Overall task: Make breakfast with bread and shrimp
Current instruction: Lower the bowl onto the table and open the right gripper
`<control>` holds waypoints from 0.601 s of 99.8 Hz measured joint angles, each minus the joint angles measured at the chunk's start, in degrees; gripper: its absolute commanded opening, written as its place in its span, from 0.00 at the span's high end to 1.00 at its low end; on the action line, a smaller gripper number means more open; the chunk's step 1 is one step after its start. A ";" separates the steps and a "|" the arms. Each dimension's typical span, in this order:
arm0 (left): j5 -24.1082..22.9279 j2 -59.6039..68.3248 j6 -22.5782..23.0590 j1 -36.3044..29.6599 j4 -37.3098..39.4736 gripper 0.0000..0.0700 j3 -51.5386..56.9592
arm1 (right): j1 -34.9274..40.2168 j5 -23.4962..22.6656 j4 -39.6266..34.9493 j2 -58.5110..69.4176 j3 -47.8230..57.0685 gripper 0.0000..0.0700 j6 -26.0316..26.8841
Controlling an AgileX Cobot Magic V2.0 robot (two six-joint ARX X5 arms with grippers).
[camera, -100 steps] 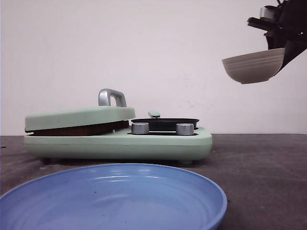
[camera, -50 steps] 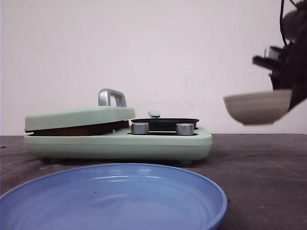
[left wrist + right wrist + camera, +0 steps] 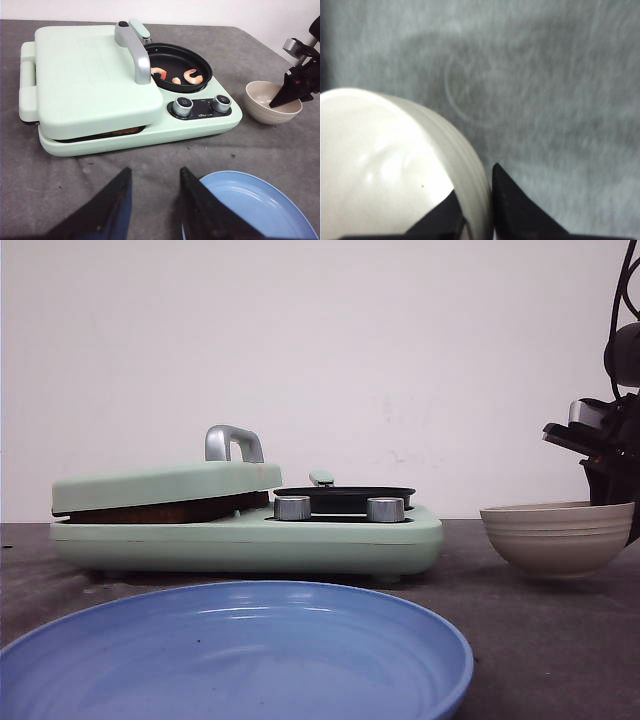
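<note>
Shrimp (image 3: 192,76) — 3, curled, in pan (image 3: 200,62)

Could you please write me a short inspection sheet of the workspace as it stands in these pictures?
Surface: grey table, a few small crumbs near the cooker.
Job's things: shrimp, three pieces lying in the black pan of the green cooker; bread only a brown edge under the shut lid.
Clutter: blue plate, nothing on it; beige bowl, looks empty.
Grippers: left gripper open above the table, holding nothing; right gripper shut on the bowl's rim.
Cables: black cables on the right arm.
Surroundings: plain white wall.
</note>
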 measured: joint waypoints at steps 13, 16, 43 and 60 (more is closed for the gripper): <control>0.00 0.00 0.00 0.00 0.00 0.84 0.00 | -0.24 1.49 0.17 0.00 0.00 0.99 0.00; 0.00 0.00 0.00 0.00 0.00 0.84 0.00 | -0.24 1.46 0.17 0.00 0.00 0.99 0.00; -0.02 0.00 0.00 0.00 0.00 0.84 0.00 | -0.24 1.49 1.01 0.00 0.00 0.98 -0.04; 0.00 0.00 0.00 0.00 0.00 0.84 0.00 | -0.24 1.44 0.98 -0.02 0.00 0.67 -0.04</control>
